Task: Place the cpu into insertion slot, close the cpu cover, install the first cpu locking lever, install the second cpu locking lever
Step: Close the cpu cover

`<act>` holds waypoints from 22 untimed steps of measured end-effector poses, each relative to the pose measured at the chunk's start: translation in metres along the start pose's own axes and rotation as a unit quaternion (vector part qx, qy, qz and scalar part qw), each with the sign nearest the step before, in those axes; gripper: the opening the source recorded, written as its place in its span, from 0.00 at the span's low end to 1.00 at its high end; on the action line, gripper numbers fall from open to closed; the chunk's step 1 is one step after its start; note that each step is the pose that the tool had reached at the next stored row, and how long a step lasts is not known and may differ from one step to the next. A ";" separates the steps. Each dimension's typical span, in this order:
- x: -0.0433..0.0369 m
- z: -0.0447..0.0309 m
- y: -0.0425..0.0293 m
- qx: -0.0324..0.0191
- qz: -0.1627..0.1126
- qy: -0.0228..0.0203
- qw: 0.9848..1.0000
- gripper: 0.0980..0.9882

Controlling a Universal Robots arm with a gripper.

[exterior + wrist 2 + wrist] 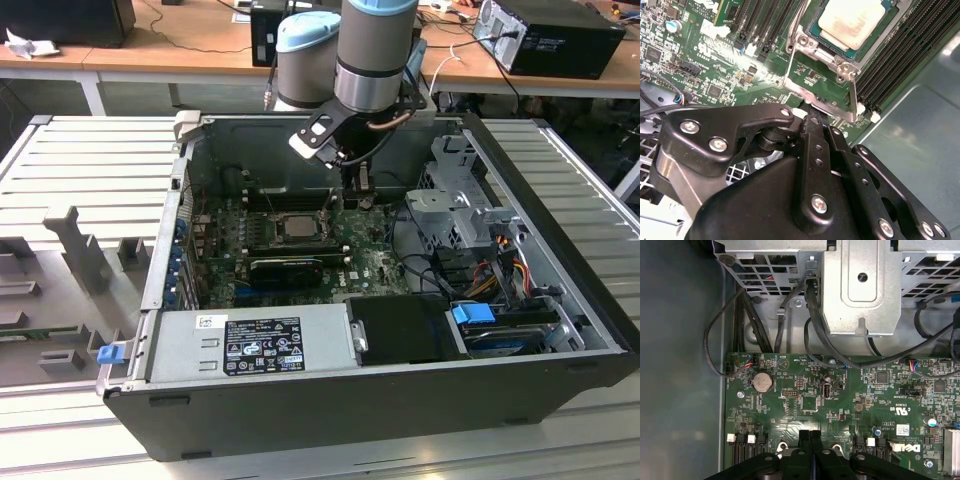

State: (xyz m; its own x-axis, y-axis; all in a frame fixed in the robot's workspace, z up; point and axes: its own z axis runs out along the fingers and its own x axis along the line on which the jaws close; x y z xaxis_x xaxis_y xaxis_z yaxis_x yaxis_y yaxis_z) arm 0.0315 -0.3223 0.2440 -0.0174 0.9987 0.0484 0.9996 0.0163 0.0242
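Seating the cpu: done, I'd judge; the cpu (852, 22) lies flat in the insertion slot (278, 225).
Cover: the cpu cover (804, 47) looks raised, open beside the chip.
Levers: one locking lever (854, 97) runs along the frame's edge. I cannot tell whether it is latched, so both lever steps seem left to do.
Hand: the hand (810, 436) is closed, fingers (802, 442) pressed together with nothing visible between them, tips just beside the frame's corner.
Place: in the exterior view the slot sits at 8 o'clock from the hand.
Case: the computer case (330, 400) on the counter (100, 160) holds the motherboard (815, 400). A power supply (255, 345) lies at 6 o'clock of the slot and a drive cage (460, 200) at 3 o'clock.
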 end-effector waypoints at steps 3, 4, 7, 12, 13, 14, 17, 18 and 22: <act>0.0000 0.0000 -0.0014 0.000 0.000 0.000 1.000 0.01; 0.0000 0.0000 -0.0019 0.000 0.000 0.000 1.000 0.01; 0.0001 -0.0001 -0.0034 0.000 0.000 0.000 1.000 0.01; 0.0001 -0.0002 -0.0069 0.000 0.000 0.001 1.000 0.01; 0.0001 -0.0002 -0.0075 0.000 0.000 0.001 1.000 0.01; 0.0001 -0.0002 -0.0083 0.000 0.000 0.001 1.000 0.01; 0.0002 -0.0002 -0.0107 0.000 0.000 0.001 1.000 0.01; 0.0002 -0.0003 -0.0115 0.000 0.000 0.001 1.000 0.01; 0.0003 -0.0003 -0.0152 0.000 0.000 0.001 1.000 0.01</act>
State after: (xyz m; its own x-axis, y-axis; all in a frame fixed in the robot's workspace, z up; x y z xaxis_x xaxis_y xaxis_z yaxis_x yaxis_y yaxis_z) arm 0.0163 -0.3223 0.2440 -0.0174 0.9985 0.0513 0.9996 0.0162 0.0243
